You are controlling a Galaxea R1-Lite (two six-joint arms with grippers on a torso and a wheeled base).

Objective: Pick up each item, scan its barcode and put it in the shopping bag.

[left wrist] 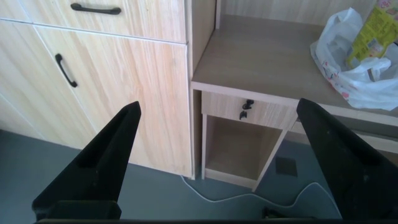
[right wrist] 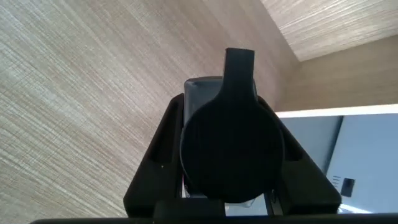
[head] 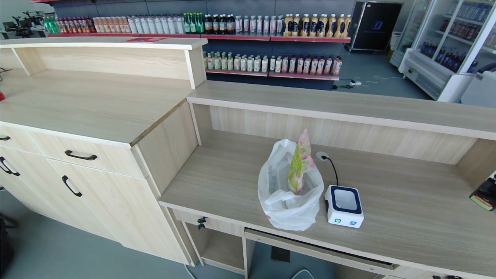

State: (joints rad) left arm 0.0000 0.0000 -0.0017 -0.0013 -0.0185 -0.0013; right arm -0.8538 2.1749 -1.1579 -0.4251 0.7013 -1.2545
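A white plastic shopping bag (head: 288,205) stands open on the lower counter (head: 407,205), and it also shows in the left wrist view as the shopping bag (left wrist: 348,65). A green and pink snack pouch (head: 300,162) sticks upright out of it. Just right of the bag lies the white barcode scanner (head: 344,205) with its dark-framed window facing up. My left gripper (left wrist: 219,106) is open and holds nothing, low in front of the cabinet, left of the counter. My right gripper (right wrist: 227,124) is shut on a dark rectangular pack (right wrist: 230,155) above the wood counter top.
A taller cabinet (head: 97,108) with drawers and black handles stands left of the counter. A raised back ledge (head: 348,104) runs behind the bag. A cable (head: 333,170) leads from the scanner to a counter hole. A dark thing (head: 484,193) shows at the right edge.
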